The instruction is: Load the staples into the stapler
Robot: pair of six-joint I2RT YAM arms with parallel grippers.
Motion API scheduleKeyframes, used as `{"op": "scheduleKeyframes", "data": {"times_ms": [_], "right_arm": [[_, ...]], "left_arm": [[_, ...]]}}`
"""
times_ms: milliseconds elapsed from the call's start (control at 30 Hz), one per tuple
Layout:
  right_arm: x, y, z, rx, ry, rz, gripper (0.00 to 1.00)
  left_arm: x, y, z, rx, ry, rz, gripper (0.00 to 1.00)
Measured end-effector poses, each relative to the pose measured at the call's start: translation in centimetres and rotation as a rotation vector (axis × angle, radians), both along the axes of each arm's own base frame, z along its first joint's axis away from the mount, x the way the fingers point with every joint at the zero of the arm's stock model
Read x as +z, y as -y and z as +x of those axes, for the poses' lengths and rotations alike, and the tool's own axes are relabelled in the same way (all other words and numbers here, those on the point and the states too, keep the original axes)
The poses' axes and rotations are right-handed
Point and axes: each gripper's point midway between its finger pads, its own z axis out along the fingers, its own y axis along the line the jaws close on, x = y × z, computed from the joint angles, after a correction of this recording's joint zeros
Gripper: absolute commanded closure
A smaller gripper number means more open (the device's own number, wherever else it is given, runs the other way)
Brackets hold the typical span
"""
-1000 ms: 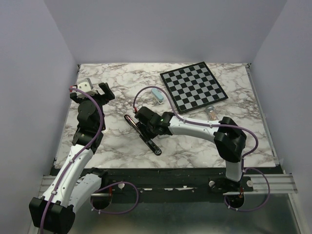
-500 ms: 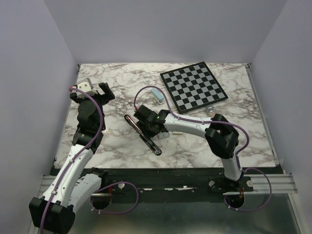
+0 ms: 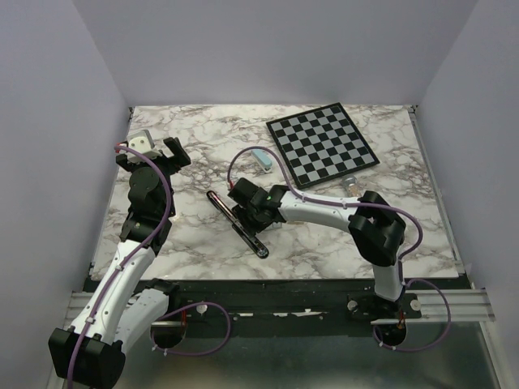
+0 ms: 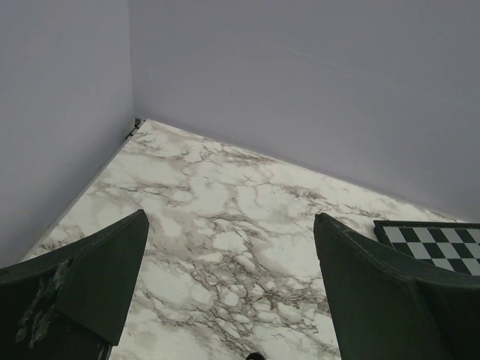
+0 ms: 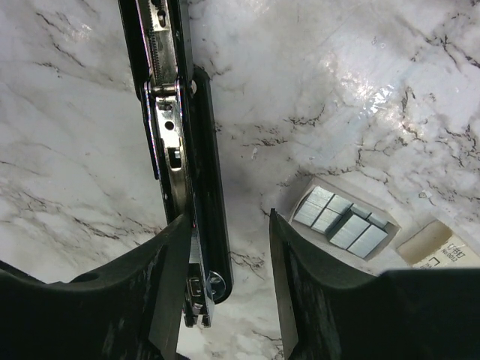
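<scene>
Marble table [image 3: 186,130] with grey veins is all around, and the walls are pale purple. The stapler [image 5: 171,112] lies flat on it, swung wide open, so I can see the shiny metal track where the staples go. The staples [image 5: 341,221] sit in a little open box just beside the stapler, on the side away from the track. They lie packed side by side in short silver strips. A cream box [image 5: 435,247] lies next to them.

My right gripper [image 5: 229,232] hangs low over the near end of the stapler. Its jaws are about half open and hold nothing. The black edge of the stapler shows in the gap between them. I cannot tell if one finger is touching it.

My left gripper [image 4: 231,247] is far off by the back corner, jaws spread as wide as they go, and empty.

I think the job now is to fetch one strip. To do it well, I should slide over to the little box and come straight down. I should pinch just one strip by its long sides, softly, so it does not snap. Then I should keep it level, line it up with the track, and lay it in legs down.
</scene>
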Motion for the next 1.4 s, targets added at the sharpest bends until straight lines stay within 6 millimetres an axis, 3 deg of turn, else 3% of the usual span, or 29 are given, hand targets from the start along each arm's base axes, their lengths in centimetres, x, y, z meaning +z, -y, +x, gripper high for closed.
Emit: {"op": "scheduleKeyframes", "data": {"times_ms": [800, 967, 1167, 1267, 1400], "right_arm": [[0.0, 2.2, -3.8, 0.034, -0.075, -0.022, 0.46], [0.2, 2.3, -4.1, 0.033, -0.075, -0.019, 0.40], [3.1, 2.1, -4.1, 0.038, -0.037, 0.055, 0.21], [5.4, 1.7, -3.9, 0.043, 0.012, 0.143, 0.17], [6.5, 1.8, -4.1, 0.058, 0.058, 0.235, 0.15]], "left_arm": [[-0.3, 0.2, 0.1, -0.008, -0.009, -0.006, 0.01], [-0.3, 0.2, 0.1, -0.008, -0.008, -0.006, 0.01], [-0.3, 0.2, 0.1, -0.008, -0.009, -0.006, 0.01], [-0.4, 0.2, 0.2, -0.010, -0.013, -0.006, 0.01], [-1.1, 0.6, 0.6, -0.026, -0.033, -0.009, 0.01]]}}
